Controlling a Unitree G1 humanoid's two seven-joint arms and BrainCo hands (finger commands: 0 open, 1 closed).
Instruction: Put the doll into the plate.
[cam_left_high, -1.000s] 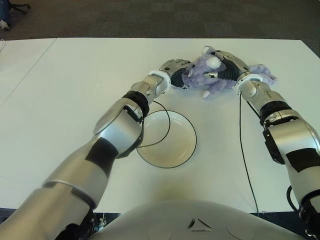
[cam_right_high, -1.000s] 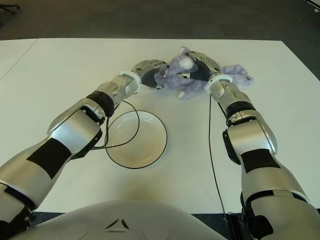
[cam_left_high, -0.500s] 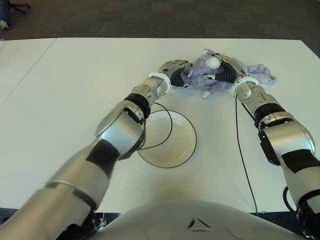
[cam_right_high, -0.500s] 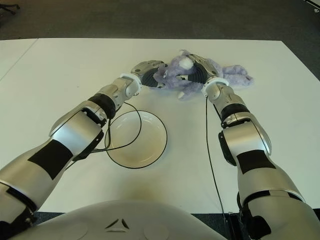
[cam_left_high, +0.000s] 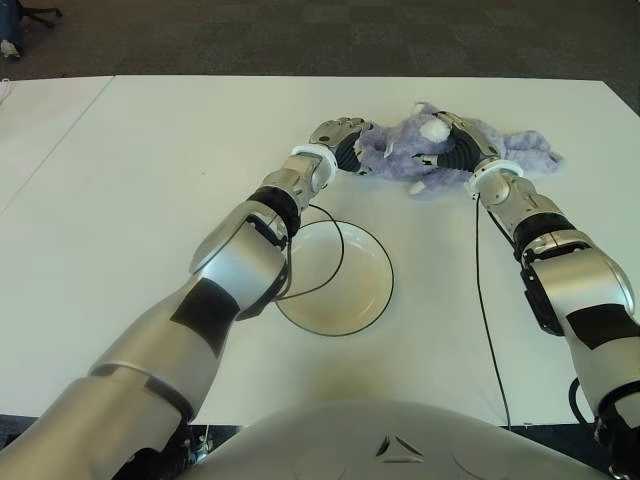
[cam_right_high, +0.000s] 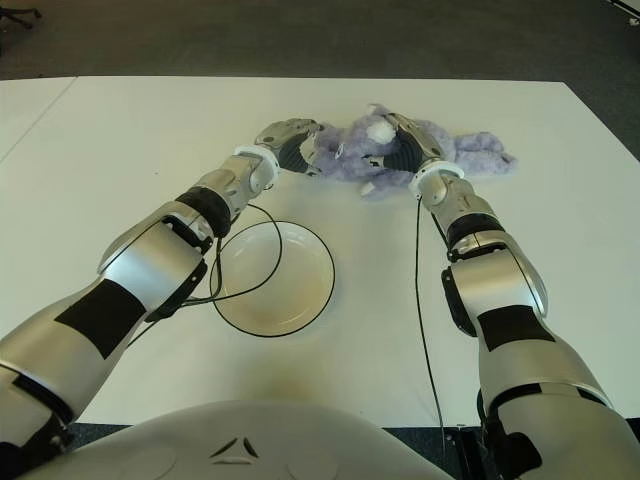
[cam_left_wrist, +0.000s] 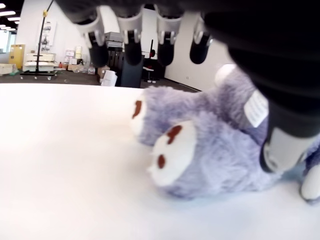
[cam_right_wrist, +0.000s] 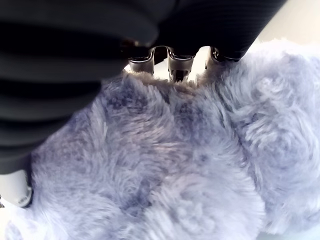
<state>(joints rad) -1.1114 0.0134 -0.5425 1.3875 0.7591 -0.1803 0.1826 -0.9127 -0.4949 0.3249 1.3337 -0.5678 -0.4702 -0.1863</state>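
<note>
The purple plush doll (cam_left_high: 425, 150) lies on the white table (cam_left_high: 150, 180) at the far side, beyond the plate. The plate (cam_left_high: 352, 300), white with a black rim, sits nearer me, left of the doll. My left hand (cam_left_high: 336, 138) is at the doll's left end; in its wrist view the fingers (cam_left_wrist: 131, 35) reach out straight above the doll's white-soled feet (cam_left_wrist: 172, 150), and the thumb lies against the fur. My right hand (cam_left_high: 458, 148) lies on top of the doll's body, its palm pressed into the fur (cam_right_wrist: 175, 160) and its fingertips (cam_right_wrist: 177, 67) curled over the far side.
A black cable (cam_left_high: 335, 250) from my left arm loops across the plate's left part. Another cable (cam_left_high: 485, 290) runs along the table beside my right forearm. Dark carpet lies past the table's far edge (cam_left_high: 300, 78).
The doll has shifted a little to the right between the two hands. My right hand has settled lower over its body.
</note>
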